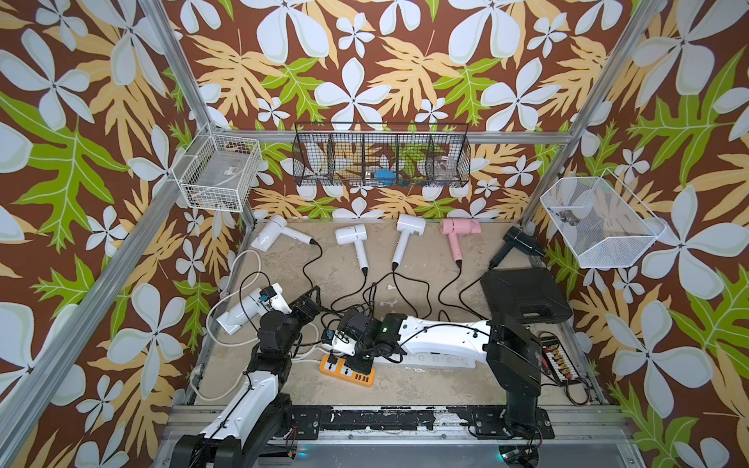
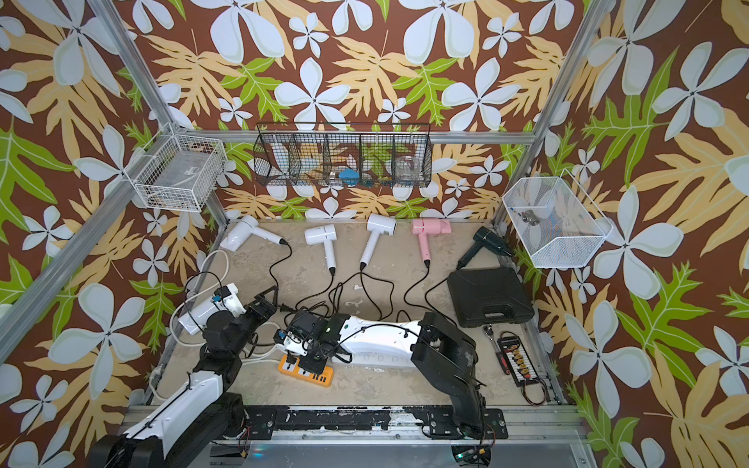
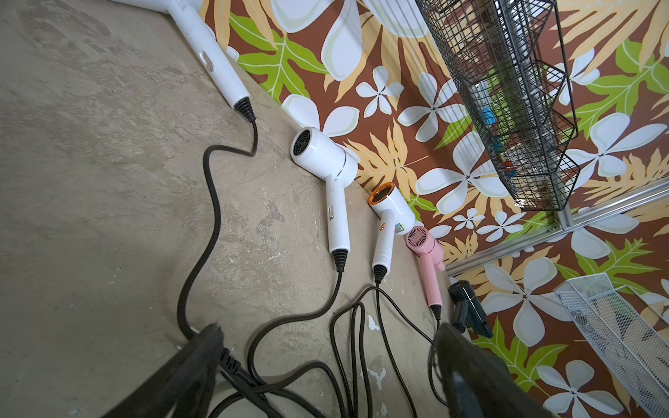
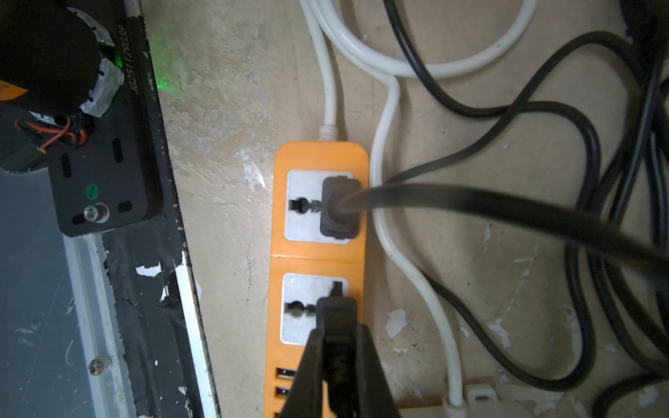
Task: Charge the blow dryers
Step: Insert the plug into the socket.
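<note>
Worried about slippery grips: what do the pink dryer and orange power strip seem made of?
Pink dryer: likely moulded plastic, semi-matte; even colour, soft sheen. Orange power strip: probably plastic, smooth shell with a moulded seam and grey socket plates.

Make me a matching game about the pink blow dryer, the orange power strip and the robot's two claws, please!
Things:
1. pink blow dryer
2. orange power strip
3. right claw
4. left claw

Where or how:
A. wide open
B. lies by the back wall
C. shut on a black plug
D. has a second plug pushed in

Pairs: 1-B, 2-D, 3-C, 4-A.
</note>
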Tool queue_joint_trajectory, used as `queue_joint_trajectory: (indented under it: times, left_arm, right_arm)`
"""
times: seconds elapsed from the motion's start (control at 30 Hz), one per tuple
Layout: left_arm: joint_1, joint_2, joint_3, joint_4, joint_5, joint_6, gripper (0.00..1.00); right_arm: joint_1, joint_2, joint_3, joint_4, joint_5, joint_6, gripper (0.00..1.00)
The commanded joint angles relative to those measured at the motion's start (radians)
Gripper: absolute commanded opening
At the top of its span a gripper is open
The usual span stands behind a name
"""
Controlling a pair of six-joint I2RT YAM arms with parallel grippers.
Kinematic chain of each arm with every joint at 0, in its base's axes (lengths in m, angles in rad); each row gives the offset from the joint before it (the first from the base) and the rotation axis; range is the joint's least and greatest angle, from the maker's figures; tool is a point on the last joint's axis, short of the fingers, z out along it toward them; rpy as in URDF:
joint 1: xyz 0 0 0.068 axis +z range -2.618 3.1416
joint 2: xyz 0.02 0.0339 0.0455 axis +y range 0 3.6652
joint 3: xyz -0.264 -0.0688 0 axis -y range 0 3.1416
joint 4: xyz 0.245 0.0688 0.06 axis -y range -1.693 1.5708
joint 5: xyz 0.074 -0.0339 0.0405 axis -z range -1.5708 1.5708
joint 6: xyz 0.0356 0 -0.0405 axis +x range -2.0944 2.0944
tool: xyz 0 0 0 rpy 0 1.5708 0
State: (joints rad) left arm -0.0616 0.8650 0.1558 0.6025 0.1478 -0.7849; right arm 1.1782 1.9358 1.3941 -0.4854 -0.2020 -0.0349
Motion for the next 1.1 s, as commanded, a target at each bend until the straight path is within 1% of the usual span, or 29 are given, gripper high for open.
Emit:
queue_joint_trajectory:
  times: [0.0, 0.17, 0.37, 0.53, 0.8, 1.07]
  left_arm:
    - [0.002, 0.000, 0.004, 0.027, 0.005, 0.007, 0.93]
    - [0.002, 0.023, 0.007, 0.027, -0.002, 0.011, 0.93]
    - [0.002, 0.064, 0.021, 0.025, -0.005, 0.022, 0.93]
    - [0.002, 0.063, 0.024, 0.019, -0.007, 0.024, 0.93]
    - [0.003, 0.056, 0.020, 0.018, -0.010, 0.028, 0.93]
    - [0.002, 0.061, 0.027, 0.013, -0.013, 0.035, 0.93]
  right_arm:
    - [0.010, 0.020, 0.011, -0.067, 0.061, -0.018, 0.00]
    - [0.026, 0.066, 0.053, -0.131, 0.100, -0.031, 0.00]
    - [0.032, 0.097, 0.073, -0.163, 0.133, -0.033, 0.00]
    - [0.042, 0.100, 0.088, -0.179, 0.141, -0.025, 0.00]
    - [0.048, 0.127, 0.070, -0.173, 0.164, -0.002, 0.00]
    - [0.050, 0.188, 0.105, -0.211, 0.214, -0.008, 0.00]
